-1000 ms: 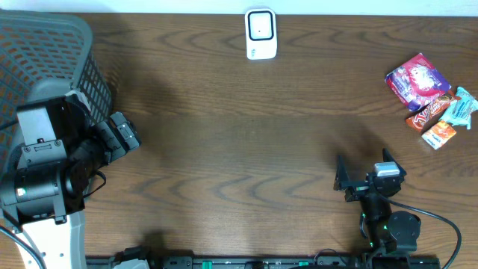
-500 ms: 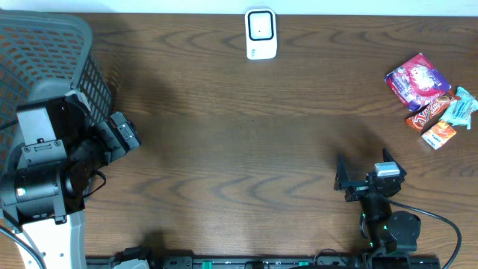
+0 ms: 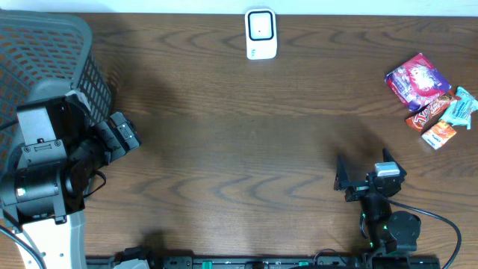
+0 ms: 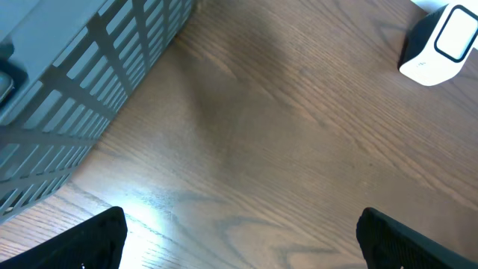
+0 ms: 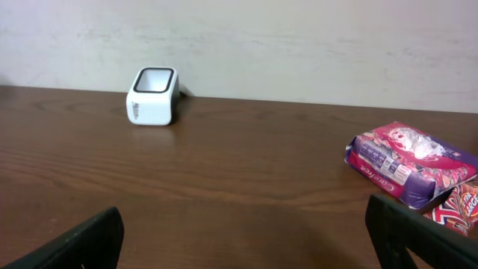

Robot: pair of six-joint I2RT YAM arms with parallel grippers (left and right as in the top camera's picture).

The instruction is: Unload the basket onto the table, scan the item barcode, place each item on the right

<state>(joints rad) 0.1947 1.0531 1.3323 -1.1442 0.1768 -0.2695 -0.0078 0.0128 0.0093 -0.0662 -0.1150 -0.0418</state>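
The white barcode scanner [image 3: 261, 33] stands at the table's far edge, also visible in the left wrist view [image 4: 441, 45] and the right wrist view [image 5: 153, 96]. The items are snack packets at the right: a pink-purple packet [image 3: 417, 80] [image 5: 414, 161], a red-orange bar [image 3: 432, 112] [image 5: 459, 205], a blue wrapper [image 3: 461, 107] and a small orange packet [image 3: 438, 134]. My left gripper [image 3: 123, 136] [image 4: 239, 239] is open over bare wood beside the basket. My right gripper [image 3: 342, 181] [image 5: 246, 239] is open near the front edge, well short of the packets, nothing between its fingers.
A grey mesh basket [image 3: 45, 52] [image 4: 75, 90] fills the far left corner, right beside the left arm. A pale wall rises behind the table's far edge. Dark wood tabletop [image 3: 239, 149] stretches between the two arms.
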